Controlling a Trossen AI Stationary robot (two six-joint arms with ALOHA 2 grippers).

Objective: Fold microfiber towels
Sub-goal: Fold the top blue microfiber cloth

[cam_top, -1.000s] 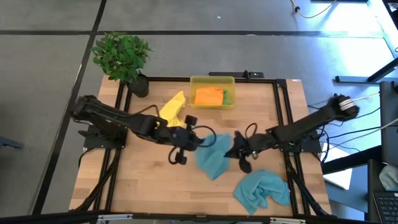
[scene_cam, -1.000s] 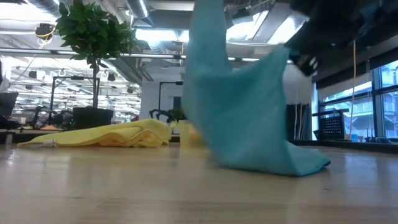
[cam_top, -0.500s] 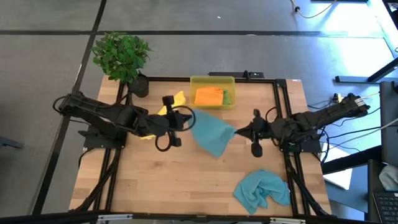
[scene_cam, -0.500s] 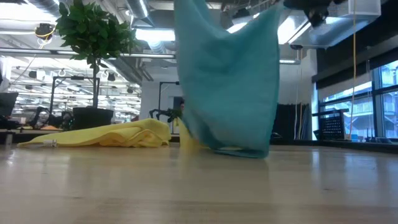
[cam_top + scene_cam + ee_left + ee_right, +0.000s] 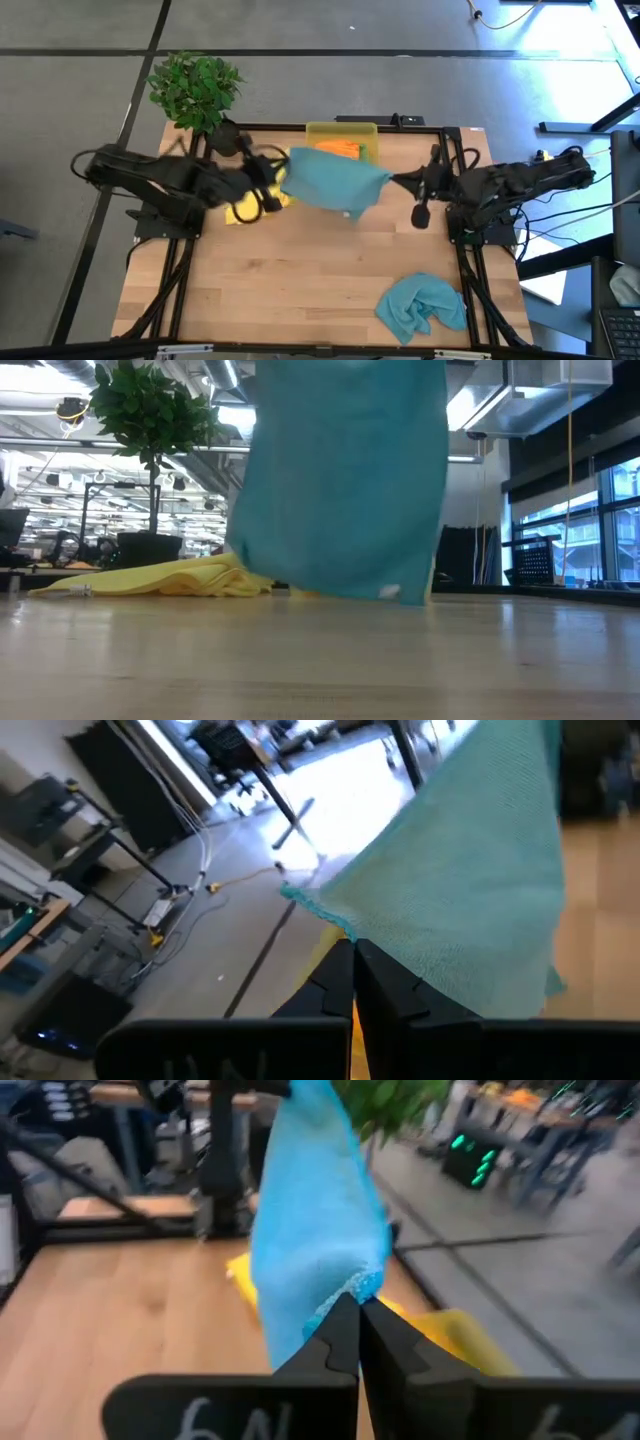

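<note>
Towel in teal-blue (image 5: pixel 333 183) now hangs stretched between both arms above the far half of the table (image 5: pixel 300 300), its lower edge just clear of the wood in the low view. A second ago it drooped in a peak near the table's middle with one end resting on the surface; since then both arms have drawn apart and back toward the far edge, pulling it wide and flat. The left tool (image 5: pixel 352 952) is clenched on one corner, and the right tool (image 5: pixel 350 1308) is clenched on the opposite corner. The spread cloth now covers much of the yellow bin (image 5: pixel 345 131), where a strip of the orange towel (image 5: pixel 338 148) shows. The yellow towel (image 5: pixel 160 577) lies on the table behind it, partly hidden under the left arm from above. The second teal-blue towel (image 5: pixel 420 305) stays crumpled near the front right corner, unmoved. A potted plant (image 5: pixel 197 92) stands at the far left corner.
</note>
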